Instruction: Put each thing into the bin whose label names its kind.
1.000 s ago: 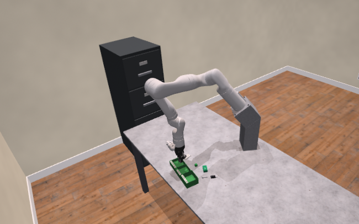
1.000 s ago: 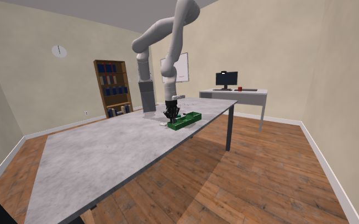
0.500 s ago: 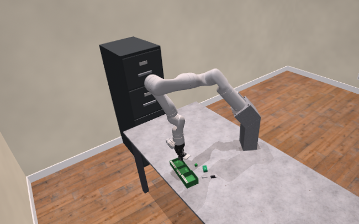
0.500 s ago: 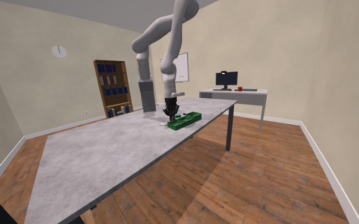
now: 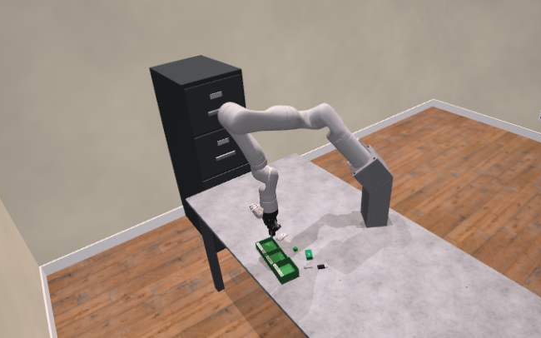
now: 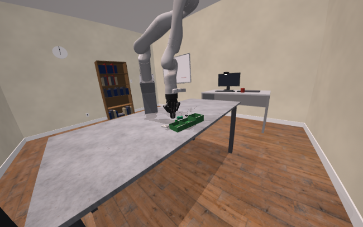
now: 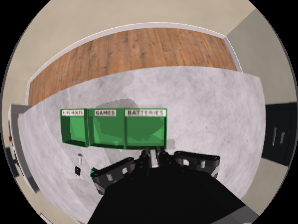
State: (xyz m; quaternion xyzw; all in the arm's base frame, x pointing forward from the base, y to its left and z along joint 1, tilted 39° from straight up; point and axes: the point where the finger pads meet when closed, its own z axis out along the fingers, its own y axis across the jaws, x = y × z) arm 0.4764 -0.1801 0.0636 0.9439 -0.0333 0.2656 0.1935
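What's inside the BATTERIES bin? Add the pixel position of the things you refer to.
No object shows in the BATTERIES bin (image 5: 269, 245) (image 7: 145, 131). The gripper (image 5: 272, 234) (image 6: 172, 116) (image 7: 152, 151) hides part of its near edge in the wrist view, so something small there could be missed.

Green bins with white, dark-lettered labels; mottled pale-grey tabletop; black tool.

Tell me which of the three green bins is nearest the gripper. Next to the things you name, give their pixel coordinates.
The bin labelled BATTERIES (image 5: 267, 245) (image 7: 145, 131), the end one beside the gripper (image 5: 272, 233) (image 6: 172, 116) (image 7: 153, 151); the GAMES bin (image 5: 277, 255) (image 7: 106, 131) is in the middle and the third at the far end.
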